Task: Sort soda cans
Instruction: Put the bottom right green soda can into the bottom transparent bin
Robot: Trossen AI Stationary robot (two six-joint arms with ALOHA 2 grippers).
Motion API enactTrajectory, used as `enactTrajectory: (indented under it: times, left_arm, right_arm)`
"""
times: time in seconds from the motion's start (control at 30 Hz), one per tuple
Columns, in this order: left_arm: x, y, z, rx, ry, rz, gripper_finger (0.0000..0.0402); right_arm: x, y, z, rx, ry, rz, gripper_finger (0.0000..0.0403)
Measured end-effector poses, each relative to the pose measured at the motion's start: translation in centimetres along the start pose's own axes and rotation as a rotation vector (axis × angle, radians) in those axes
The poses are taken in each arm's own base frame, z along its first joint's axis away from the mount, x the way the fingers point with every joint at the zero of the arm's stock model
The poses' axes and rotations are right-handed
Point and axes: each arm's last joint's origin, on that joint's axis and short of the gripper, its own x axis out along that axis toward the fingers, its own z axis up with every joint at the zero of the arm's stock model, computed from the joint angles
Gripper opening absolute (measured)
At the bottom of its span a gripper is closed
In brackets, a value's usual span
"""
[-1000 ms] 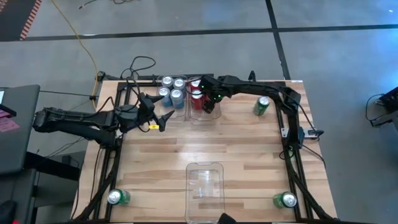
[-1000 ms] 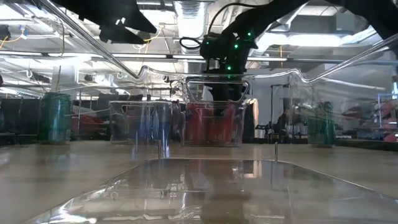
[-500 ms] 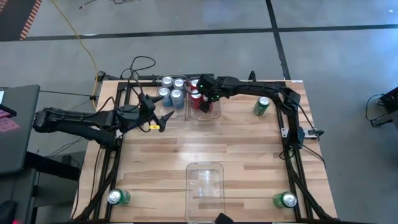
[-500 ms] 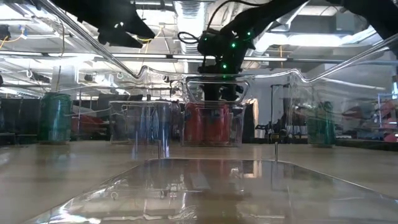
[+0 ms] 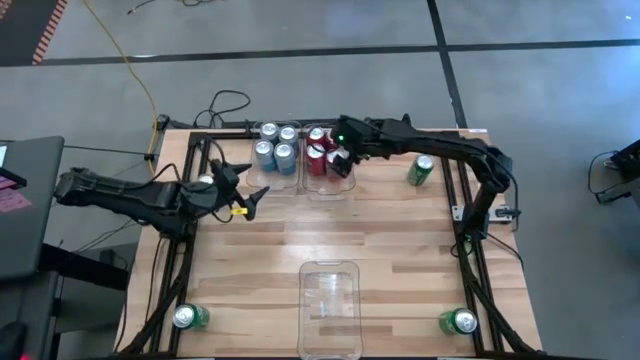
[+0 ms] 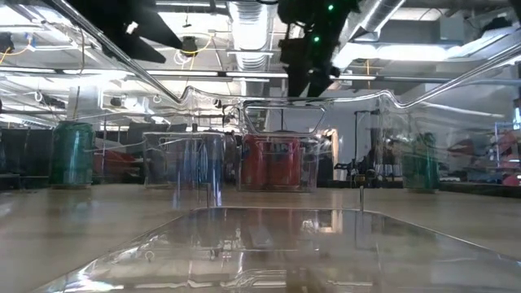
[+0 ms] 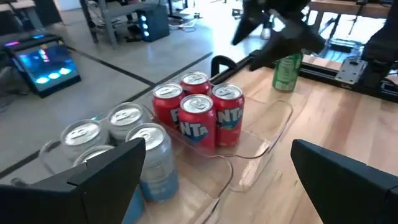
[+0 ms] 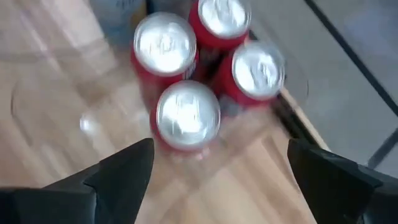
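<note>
Right gripper [image 5: 343, 160] above red cans [image 5: 323, 157], fingers apart, empty; left gripper [image 5: 250, 199] hovering over table, fingers apart.

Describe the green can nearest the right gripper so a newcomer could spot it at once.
Start at the table's far edge, where two clear bins hold silver-blue and red cans. The green can stands alone on bare wood beside the right arm, past the red cans' bin. The other green cans sit at the near corners and under the left arm.

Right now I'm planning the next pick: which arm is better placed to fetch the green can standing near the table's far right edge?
The right. Its open gripper hangs empty over the red soda cans, near the green soda can. The left gripper waits open across the table.
</note>
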Motion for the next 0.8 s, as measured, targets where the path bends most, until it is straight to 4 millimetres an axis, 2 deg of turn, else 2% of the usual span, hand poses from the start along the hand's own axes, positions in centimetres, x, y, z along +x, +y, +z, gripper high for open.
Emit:
enactTrajectory:
  times: [0.17, 0.23, 0.33, 0.43, 0.6, 0.8]
  left_arm:
    - [-1.1, -0.4, -0.2, 0.000, -0.009, -0.005, 0.0398]
    - [-1.3, -0.6, -0.3, -0.003, -0.009, -0.022, 0.0398]
    - [-1.6, -0.8, -0.4, -0.011, -0.004, -0.042, 0.0398]
    - [-1.8, -0.9, -0.5, -0.013, -0.004, -0.044, 0.0398]
    - [-1.9, -0.9, -0.5, -0.017, -0.012, -0.025, 0.0398]
    - [-1.9, -0.9, -0.5, -0.015, -0.014, -0.017, 0.0398]
  right_arm:
    - [-1.7, 1.7, -2.2, -0.020, 0.025, 0.065, 0.0375]
    - [-1.6, 2.7, -3.3, -0.027, 0.019, 0.102, 0.0362]
    - [-0.3, 4.0, -4.3, -0.020, -0.034, 0.147, 0.0331]
    - [1.2, 4.4, -4.7, 0.002, -0.061, 0.199, 0.0296]
    - [3.8, 3.8, -4.7, 0.030, -0.045, 0.179, 0.0257]
    - [6.4, 2.7, -4.6, 0.029, -0.004, 0.152, 0.0245]
